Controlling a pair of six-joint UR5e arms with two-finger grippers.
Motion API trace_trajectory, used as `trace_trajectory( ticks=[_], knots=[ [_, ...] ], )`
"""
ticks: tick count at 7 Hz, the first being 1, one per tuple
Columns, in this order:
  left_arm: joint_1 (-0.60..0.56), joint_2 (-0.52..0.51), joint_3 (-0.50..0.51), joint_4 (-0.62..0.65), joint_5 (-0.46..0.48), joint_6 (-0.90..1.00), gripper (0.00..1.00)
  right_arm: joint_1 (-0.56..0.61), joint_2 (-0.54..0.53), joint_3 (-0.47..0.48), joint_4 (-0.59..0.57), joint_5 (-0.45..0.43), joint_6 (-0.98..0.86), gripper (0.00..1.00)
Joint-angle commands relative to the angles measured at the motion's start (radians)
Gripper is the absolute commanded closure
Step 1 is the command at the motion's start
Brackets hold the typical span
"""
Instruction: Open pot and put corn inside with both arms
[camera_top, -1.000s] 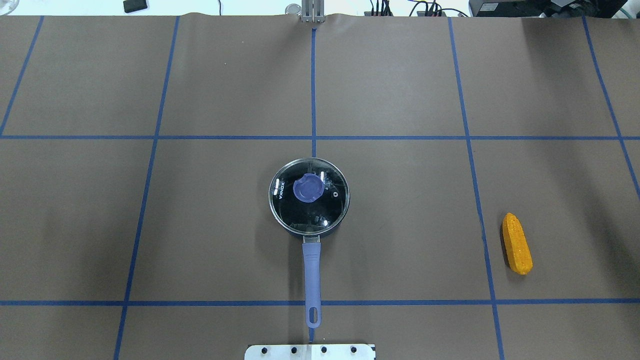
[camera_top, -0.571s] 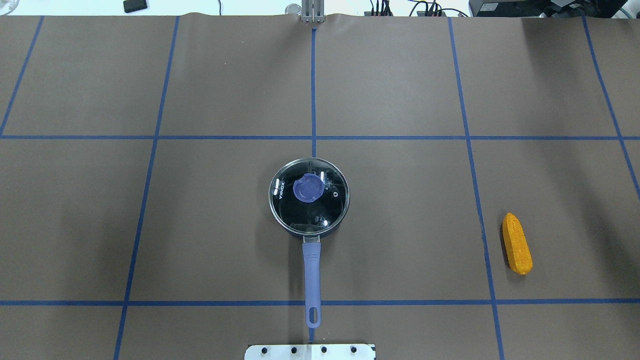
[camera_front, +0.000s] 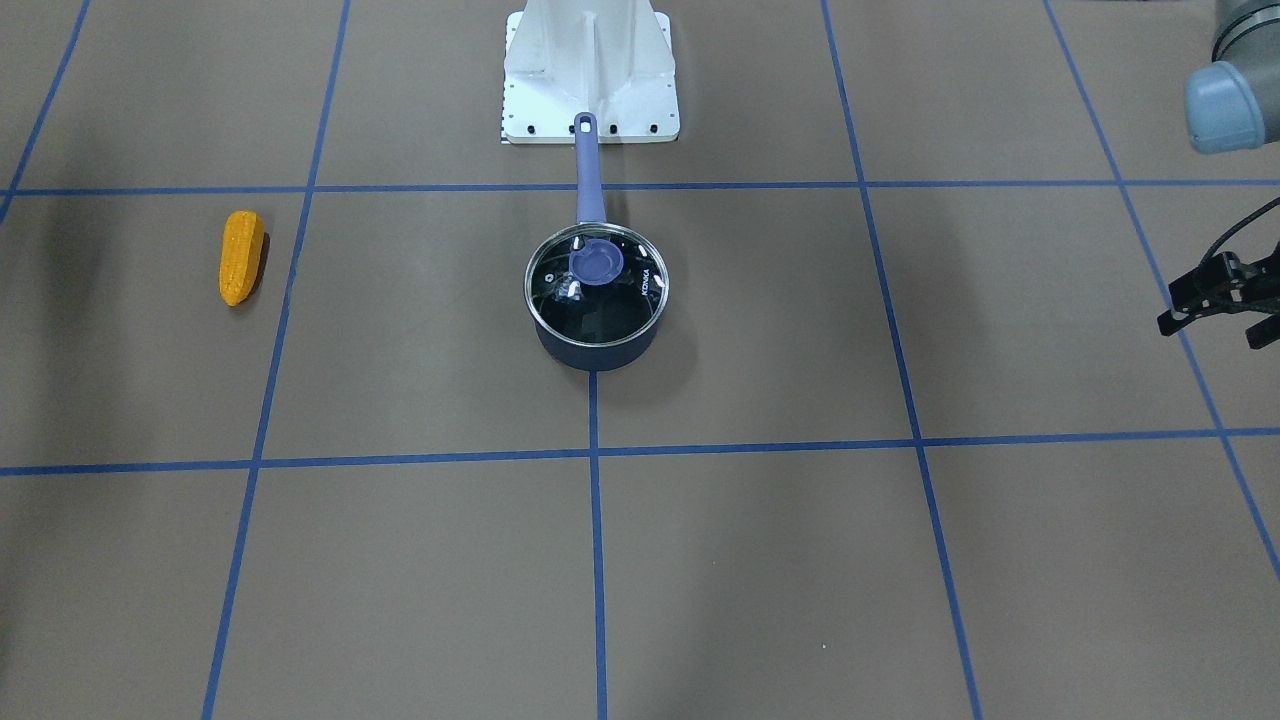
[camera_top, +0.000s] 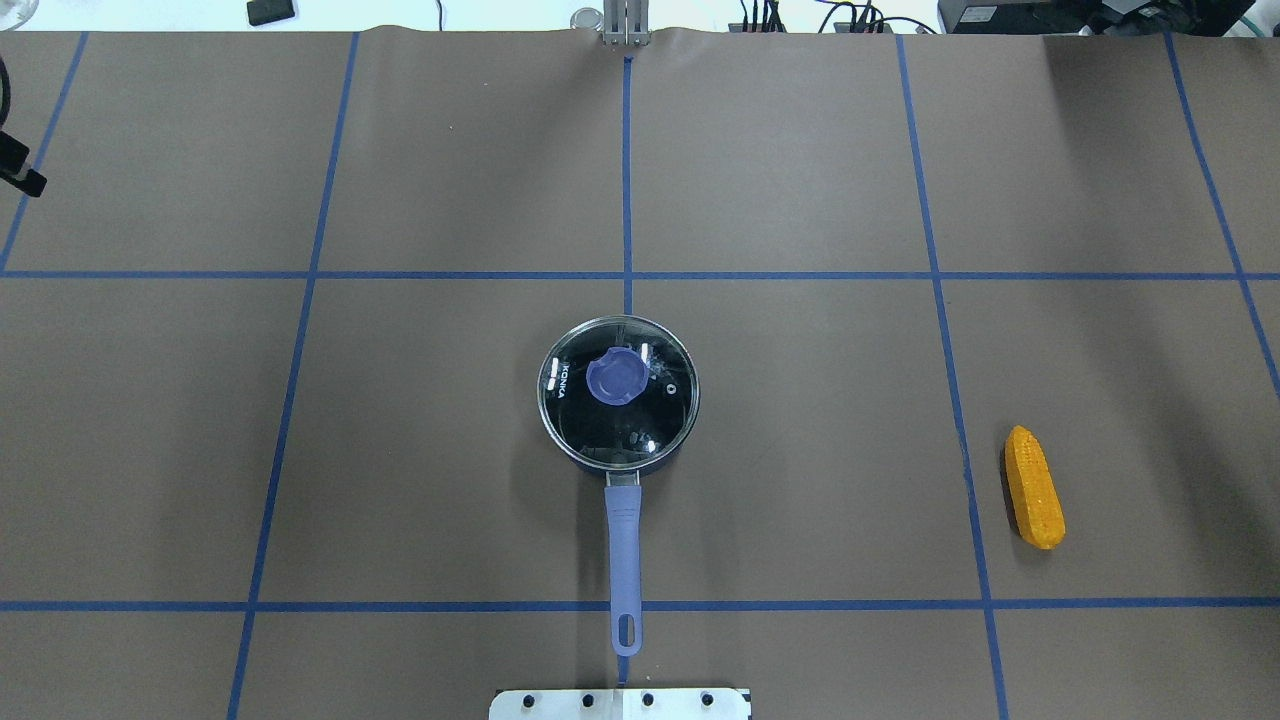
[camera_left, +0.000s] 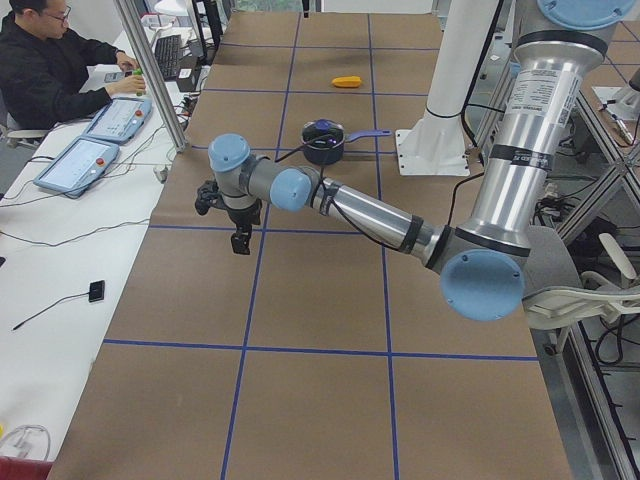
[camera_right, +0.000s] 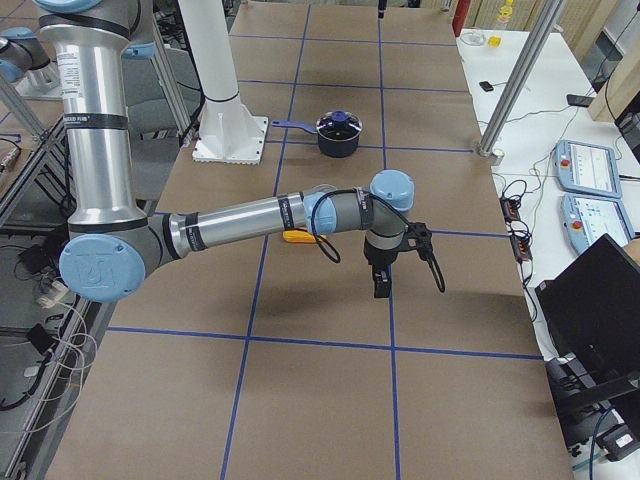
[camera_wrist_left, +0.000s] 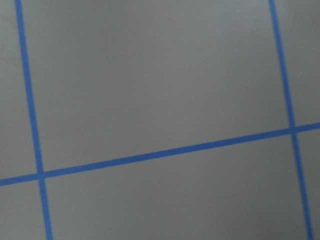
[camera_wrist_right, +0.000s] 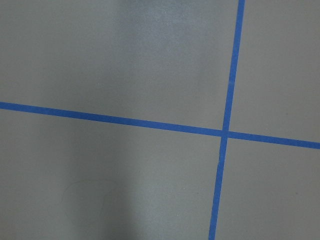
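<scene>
The pot (camera_top: 660, 455) stands mid-table with its glass lid (camera_top: 650, 420) and purple knob (camera_top: 616, 379) on it. Its lavender handle (camera_top: 623, 560) points toward the robot base. The pot also shows in the front view (camera_front: 597, 350). The corn (camera_top: 1034, 488) lies flat far to the pot's right, on the left in the front view (camera_front: 241, 257). My left gripper (camera_front: 1210, 333) hangs open and empty above the table's far left side, well away from the pot. My right gripper (camera_right: 390, 268) hovers just beyond the corn (camera_right: 298, 237); it is open.
The white base plate (camera_top: 620, 703) sits just behind the handle's end. Blue tape lines (camera_top: 628, 275) grid the brown table. An operator (camera_left: 50, 60) sits at a side desk with tablets (camera_left: 75, 165), behind a metal post (camera_left: 150, 80).
A black tip of my left gripper has come into the overhead view at the left edge. The pot and the corn have not moved.
</scene>
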Motion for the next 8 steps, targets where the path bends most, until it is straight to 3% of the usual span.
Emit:
trace_trajectory(
  ticks=[1, 3, 5, 8],
  knots=[
    [0.068, -0.104, -0.002, 0.039, 0.002, -0.162, 0.00, -0.008, -0.004, 0.005, 0.000, 0.003, 0.003, 0.00],
    [0.134, -0.186, -0.001, 0.039, 0.008, -0.328, 0.00, -0.056, -0.001, 0.058, 0.001, 0.091, 0.180, 0.00],
    [0.217, -0.262, -0.001, 0.039, 0.031, -0.459, 0.00, -0.136, 0.007, 0.174, 0.009, 0.109, 0.190, 0.00],
    [0.387, -0.384, 0.002, 0.043, 0.147, -0.698, 0.00, -0.239, -0.036, 0.186, 0.224, 0.089, 0.402, 0.00]
  ],
)
